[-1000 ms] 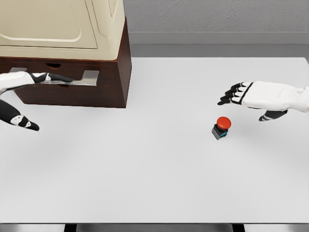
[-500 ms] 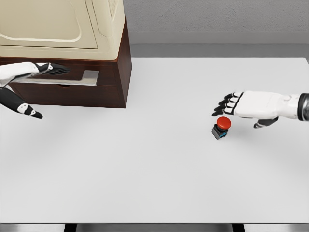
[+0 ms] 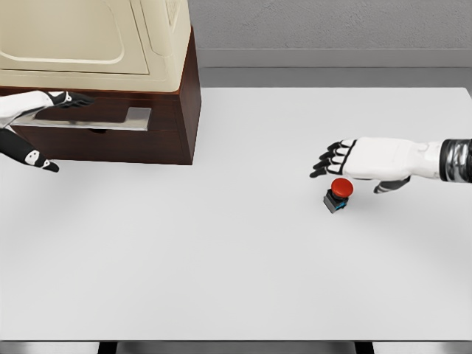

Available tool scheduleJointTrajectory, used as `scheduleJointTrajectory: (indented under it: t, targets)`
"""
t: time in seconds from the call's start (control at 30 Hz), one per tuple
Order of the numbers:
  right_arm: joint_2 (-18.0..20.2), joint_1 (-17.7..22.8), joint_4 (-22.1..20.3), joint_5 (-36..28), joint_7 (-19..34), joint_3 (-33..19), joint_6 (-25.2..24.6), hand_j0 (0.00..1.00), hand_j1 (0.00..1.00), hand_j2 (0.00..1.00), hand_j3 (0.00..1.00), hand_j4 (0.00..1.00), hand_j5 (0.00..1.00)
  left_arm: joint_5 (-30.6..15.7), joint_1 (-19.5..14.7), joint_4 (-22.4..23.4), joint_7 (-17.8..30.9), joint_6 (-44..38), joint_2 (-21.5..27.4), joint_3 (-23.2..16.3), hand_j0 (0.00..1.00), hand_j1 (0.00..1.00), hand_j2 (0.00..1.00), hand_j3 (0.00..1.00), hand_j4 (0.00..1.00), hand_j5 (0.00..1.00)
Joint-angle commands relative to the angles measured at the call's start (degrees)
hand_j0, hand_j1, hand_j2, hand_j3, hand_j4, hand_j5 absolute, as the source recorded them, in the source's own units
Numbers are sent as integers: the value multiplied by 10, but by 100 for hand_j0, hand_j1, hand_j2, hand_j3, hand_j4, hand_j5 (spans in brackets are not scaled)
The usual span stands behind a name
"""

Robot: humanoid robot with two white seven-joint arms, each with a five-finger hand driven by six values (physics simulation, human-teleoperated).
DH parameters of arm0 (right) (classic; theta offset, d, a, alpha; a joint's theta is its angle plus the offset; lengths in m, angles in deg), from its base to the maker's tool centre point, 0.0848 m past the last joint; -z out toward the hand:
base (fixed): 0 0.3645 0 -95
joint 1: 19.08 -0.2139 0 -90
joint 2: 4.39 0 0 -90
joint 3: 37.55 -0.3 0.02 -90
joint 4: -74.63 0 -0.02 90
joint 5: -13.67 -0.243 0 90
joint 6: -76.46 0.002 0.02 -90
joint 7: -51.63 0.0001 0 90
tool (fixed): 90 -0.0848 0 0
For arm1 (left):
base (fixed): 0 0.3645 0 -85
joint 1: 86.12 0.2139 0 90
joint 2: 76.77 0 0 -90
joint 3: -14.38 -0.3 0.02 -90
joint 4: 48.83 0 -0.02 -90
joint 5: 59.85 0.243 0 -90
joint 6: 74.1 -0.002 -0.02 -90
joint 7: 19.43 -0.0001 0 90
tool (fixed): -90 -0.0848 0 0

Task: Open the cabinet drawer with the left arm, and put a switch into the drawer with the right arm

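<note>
Now the left robot hand hovers open-fingered above the drawer handle, while the right robot hand, fingers spread, hovers just above the red switch on the bench.

Lighting: bright, even, diffuse.
Soft faint shadows on the counter; no glare; render slightly soft throughout.
</note>
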Motion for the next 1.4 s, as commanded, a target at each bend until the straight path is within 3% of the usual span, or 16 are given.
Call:
scheduleJointTrajectory:
  t: [0.0,0.8,1.37]
  targets:
    - [-6,0,0,-1,0,11,-1,100,100,100,100,100,100,0,0,0,-1,-1,0,-5,100,100,100,100,100,100]
    - [-7,-1,12,2,0,31,-1,100,100,100,100,100,100,-6,0,-3,3,13,31,-54,100,100,100,100,100,100]
    - [-15,-4,22,2,0,32,-1,100,100,100,100,100,100,-28,-1,-6,28,86,75,-82,100,100,100,100,100,100]
